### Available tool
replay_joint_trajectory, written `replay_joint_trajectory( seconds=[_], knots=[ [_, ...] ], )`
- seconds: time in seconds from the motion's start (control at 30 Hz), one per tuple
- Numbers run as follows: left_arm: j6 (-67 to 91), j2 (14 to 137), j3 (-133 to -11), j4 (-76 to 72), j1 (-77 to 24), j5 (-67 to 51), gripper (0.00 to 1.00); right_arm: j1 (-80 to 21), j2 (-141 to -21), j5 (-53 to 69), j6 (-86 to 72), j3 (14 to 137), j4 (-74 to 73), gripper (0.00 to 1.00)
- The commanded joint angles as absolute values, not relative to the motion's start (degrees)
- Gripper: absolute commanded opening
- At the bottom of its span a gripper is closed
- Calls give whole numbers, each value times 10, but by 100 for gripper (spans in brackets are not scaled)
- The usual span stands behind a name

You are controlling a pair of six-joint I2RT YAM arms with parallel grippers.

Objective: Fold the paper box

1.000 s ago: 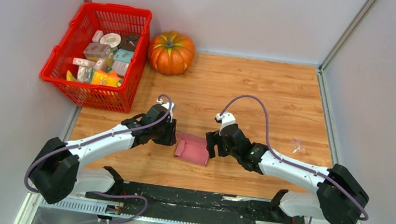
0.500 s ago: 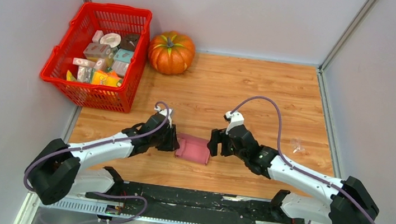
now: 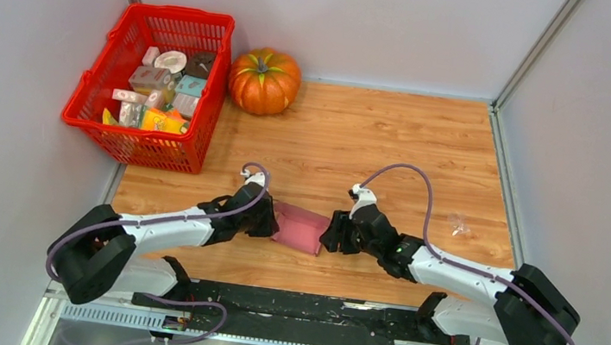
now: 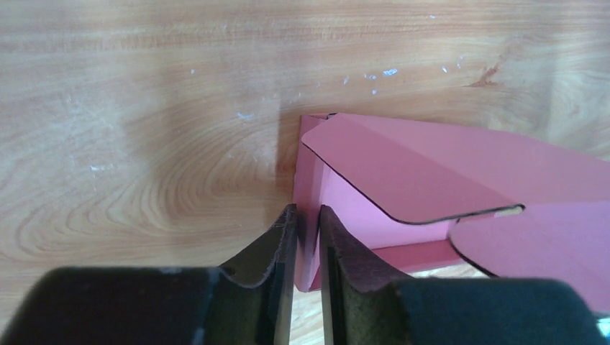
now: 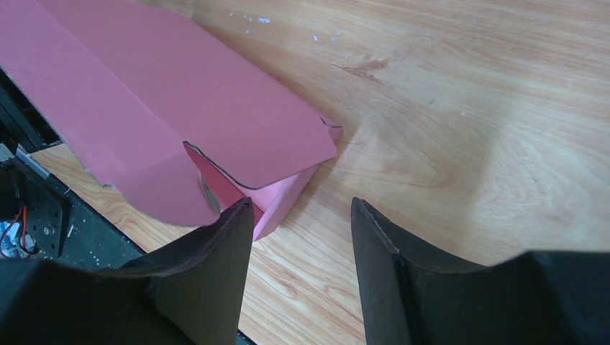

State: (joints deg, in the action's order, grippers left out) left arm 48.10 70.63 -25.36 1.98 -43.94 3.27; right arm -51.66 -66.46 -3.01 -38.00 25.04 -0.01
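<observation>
Between our arms on the wooden table [image 3: 426, 151] lay the paper box [image 3: 299, 229]. The left wrist view showed our left gripper [image 4: 302, 215] pinching its end wall; our right gripper [image 5: 301, 207] gaped beside its corner.

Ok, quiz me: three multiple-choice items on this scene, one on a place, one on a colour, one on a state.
1. Relative to the red basket, the pumpkin is: A) inside B) beside C) underneath.
2. The paper box is: A) pink B) blue C) white.
3. The left gripper is: A) wide open B) shut on the paper box C) holding the pumpkin.
Key: 1B, it stands outside the basket's wall; 2A, pink card in every view; 3B, its fingers pinch a box wall.
</observation>
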Motion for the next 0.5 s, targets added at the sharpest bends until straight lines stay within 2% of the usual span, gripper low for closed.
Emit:
replay_joint_trajectory(
  seconds=[0.0, 0.03, 0.07, 0.13, 0.3, 0.37, 0.47],
  knots=[
    [464, 729, -309, 74, -466, 122, 21, -518, -698, -8, -397, 257, 68, 53],
    [461, 738, -317, 104, -475, 144, 19, -517, -701, -8, -398, 258, 71, 51],
    [458, 744, -336, 123, -486, 174, 12, -517, -704, -9, -399, 260, 76, 51],
    [456, 786, -366, 212, -530, 299, 0, -517, -708, -8, -403, 259, 79, 50],
    [506, 938, -500, 379, -594, 444, 0, -517, -695, -16, -412, 250, 70, 50],
    [515, 990, -519, 401, -616, 457, 0, -517, -688, -21, -417, 246, 62, 50],
    [511, 1003, -516, 391, -620, 453, 0, -517, -665, -36, -418, 240, 43, 50]
  ],
)
